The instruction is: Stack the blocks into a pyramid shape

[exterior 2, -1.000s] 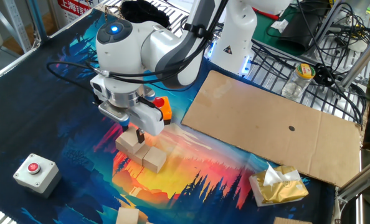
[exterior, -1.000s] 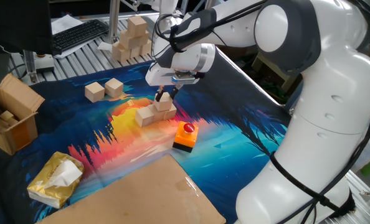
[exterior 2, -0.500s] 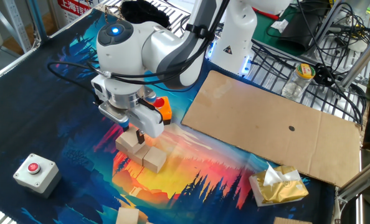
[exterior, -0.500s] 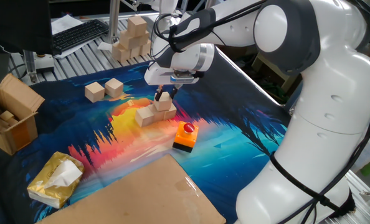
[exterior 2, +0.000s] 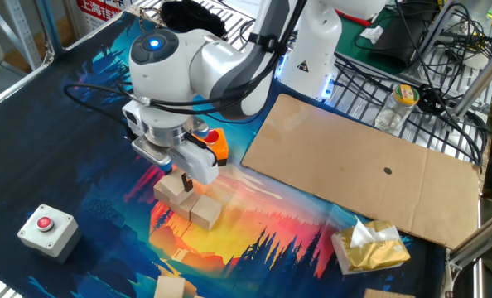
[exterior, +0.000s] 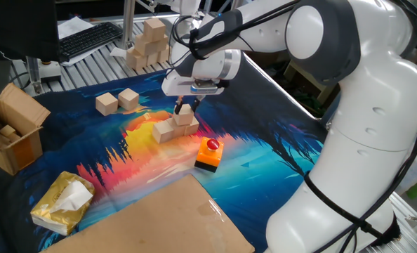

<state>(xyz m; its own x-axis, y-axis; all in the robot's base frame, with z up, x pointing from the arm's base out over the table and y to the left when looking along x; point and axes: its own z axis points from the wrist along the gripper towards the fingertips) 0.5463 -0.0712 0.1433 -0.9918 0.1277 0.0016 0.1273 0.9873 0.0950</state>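
Three tan blocks (exterior: 163, 131) (exterior: 189, 126) sit in a row on the colourful mat, seen again as a row (exterior 2: 170, 189) (exterior 2: 205, 210) in the other fixed view. A fourth block (exterior: 185, 111) rests just above the seam between two of them, with my gripper (exterior: 186, 108) (exterior 2: 184, 177) shut on it from above. Whether it touches the row below I cannot tell. Two loose blocks (exterior: 106, 104) (exterior: 129, 99) lie to the back left. Another block (exterior 2: 170, 288) shows at the bottom edge of the other view.
An orange-and-black block with a red button (exterior: 209, 154) (exterior 2: 214, 142) stands close to the row. There is an open cardboard box (exterior: 12, 130) at the left, a flat cardboard sheet (exterior: 159, 225) (exterior 2: 354, 165), a yellow packet (exterior: 62, 204), a grey button box (exterior 2: 47, 228) and larger wooden blocks (exterior: 149, 43) at the back.
The gripper and its block have not moved. Nothing else has moved either.
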